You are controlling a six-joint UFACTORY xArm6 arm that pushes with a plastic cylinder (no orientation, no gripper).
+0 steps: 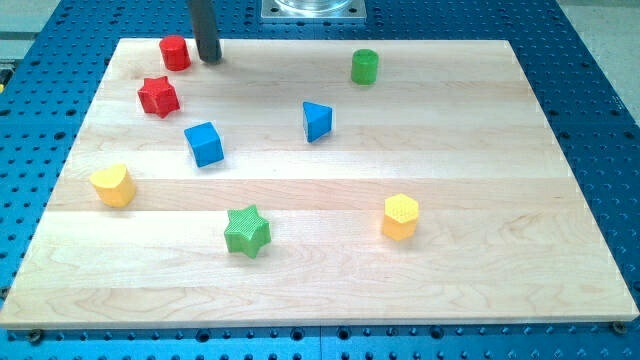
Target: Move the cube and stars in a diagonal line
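The arm carries no jaws, only a dark rod holding nothing; its tip (209, 58) rests on the table (460, 170) just to the view's right of the red cylinder (175, 52). From the blue cube (204, 143), the red star (158, 96) lies up-left, the green star (247, 231) down-right, and the tip well above.

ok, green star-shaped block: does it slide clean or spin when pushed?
The green star-shaped block sits low and flat on the smooth wooden board, so it probably slides, not tips. Its points likely make it rotate under an off-centre push. My tip is far off, beside the red cylinder block.
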